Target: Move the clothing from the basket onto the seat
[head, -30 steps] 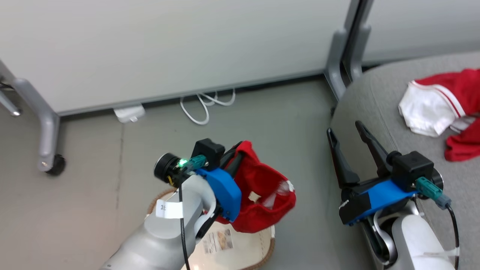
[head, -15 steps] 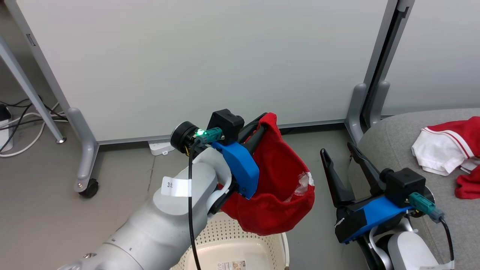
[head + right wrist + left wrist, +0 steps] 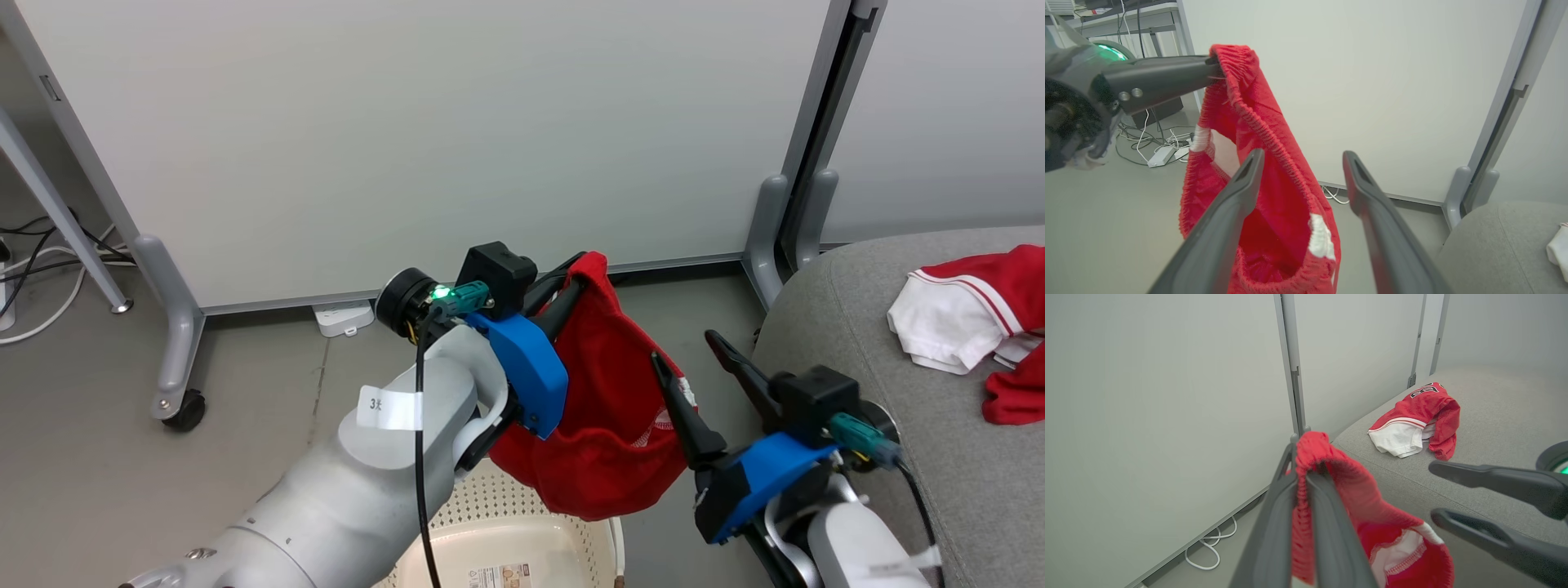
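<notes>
Head view — left jaws clamp shorts [image 3: 608,408] over basket [image 3: 510,502]; right jaws apart.

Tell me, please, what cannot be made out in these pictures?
Basket: in the head view, cut by the bottom edge and covered by the left arm and hanging shorts; contents unknown.
Jersey on the sofa: number too small and creased to read in the left wrist view; cut by the right edge in the head view.
Shorts' lower part: cut by the bottom edge in both wrist views.
</notes>
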Robot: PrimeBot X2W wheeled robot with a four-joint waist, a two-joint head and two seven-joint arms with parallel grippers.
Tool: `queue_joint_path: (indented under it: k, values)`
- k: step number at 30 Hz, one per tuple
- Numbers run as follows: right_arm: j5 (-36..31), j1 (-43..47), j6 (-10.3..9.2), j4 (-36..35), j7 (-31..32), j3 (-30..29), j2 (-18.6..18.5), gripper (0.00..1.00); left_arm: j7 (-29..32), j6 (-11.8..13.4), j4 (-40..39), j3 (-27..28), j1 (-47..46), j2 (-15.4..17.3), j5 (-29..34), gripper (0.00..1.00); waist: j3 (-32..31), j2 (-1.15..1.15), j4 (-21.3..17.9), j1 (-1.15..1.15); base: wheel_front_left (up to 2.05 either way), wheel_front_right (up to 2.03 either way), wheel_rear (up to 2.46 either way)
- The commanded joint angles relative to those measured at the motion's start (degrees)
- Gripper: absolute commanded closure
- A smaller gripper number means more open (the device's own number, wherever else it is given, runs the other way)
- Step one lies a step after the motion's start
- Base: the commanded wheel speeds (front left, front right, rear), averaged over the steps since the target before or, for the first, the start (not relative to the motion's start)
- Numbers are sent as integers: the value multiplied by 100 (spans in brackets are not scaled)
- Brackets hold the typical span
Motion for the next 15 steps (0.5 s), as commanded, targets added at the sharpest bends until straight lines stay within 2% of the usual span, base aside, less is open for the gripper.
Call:
queue_joint_path:
  k: [1,7,15]
  values:
    - [25,-232,2,158,69,164,-90,0,-33,-3,-20,-42,-113,-3,-29,100,26,-1,-3,0,0,0,0]
    - [148,-892,2,945,135,764,-295,0,-45,-3,-69,-117,-165,-7,-65,100,90,-1,0,0,0,0,0]
    - [614,-1859,2,2215,-22,1679,-319,0,-49,-3,-196,-219,-241,-12,-116,100,133,-1,13,0,0,0,0]
